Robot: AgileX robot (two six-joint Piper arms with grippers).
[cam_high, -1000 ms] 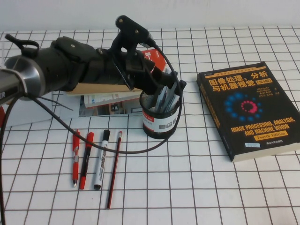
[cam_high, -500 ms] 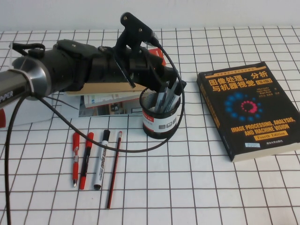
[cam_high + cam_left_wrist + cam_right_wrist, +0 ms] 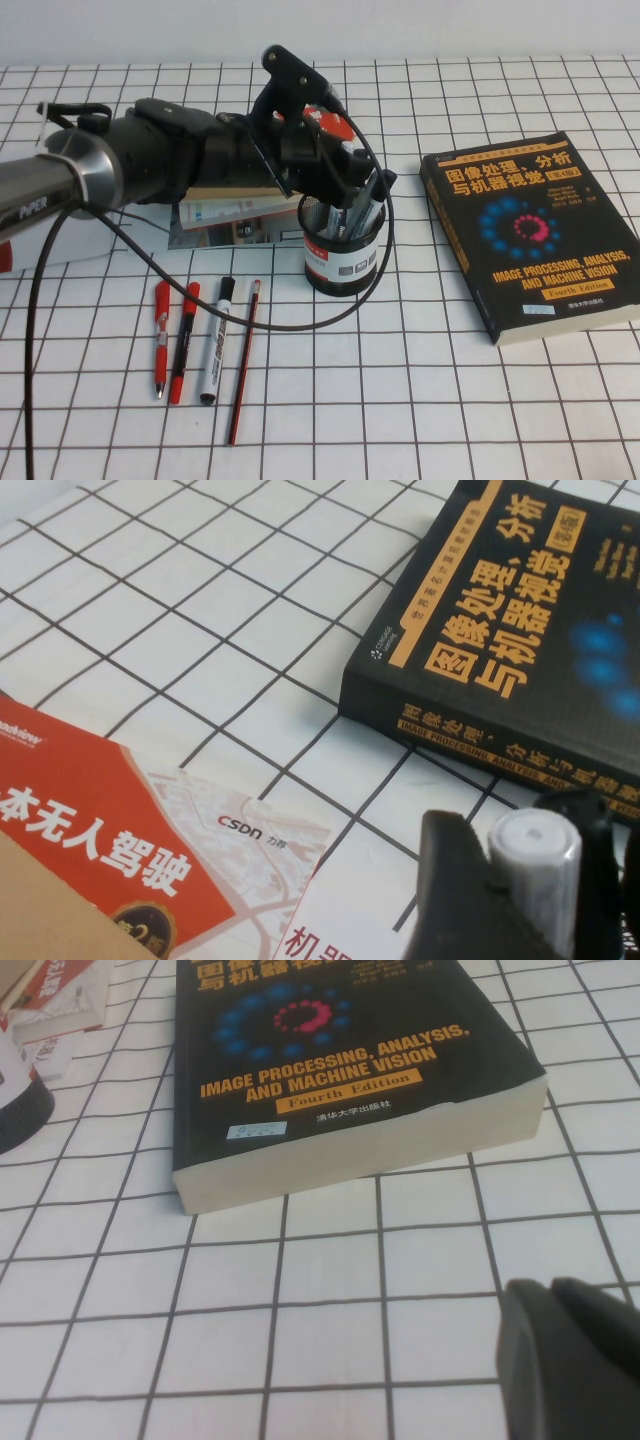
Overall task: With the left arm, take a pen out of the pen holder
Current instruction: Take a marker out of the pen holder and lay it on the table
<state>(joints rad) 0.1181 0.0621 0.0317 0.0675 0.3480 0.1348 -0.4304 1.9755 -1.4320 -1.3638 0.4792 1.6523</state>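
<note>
The left arm reaches in from 9 o'clock, across the white squared table (image 3: 450, 400), to the black mesh pen holder (image 3: 343, 262) in the middle. The left gripper (image 3: 530, 858) hangs right over the holder's open top. Its claw is apart, with 1 finger (image 3: 455, 895) on each side of the pale top of a grey pen (image 3: 537, 880). The fingers sit very close to the pen, but you cannot tell if they squeeze it. The pen stands in the holder with a few other grey pens.

A big black book (image 3: 530, 230) lies flat at 3 o'clock from the holder, well apart from it. A pile of books (image 3: 230, 205) lies at 10 o'clock from the holder, partly under the arm. At 8 o'clock, 4 things lie side by side: 2 red pens (image 3: 161, 338), a white marker (image 3: 217, 340) and a red pencil (image 3: 243, 365).

The right gripper (image 3: 572, 1360) hangs low over the table near the page edge of the black book. You cannot tell if that claw is apart or together.
</note>
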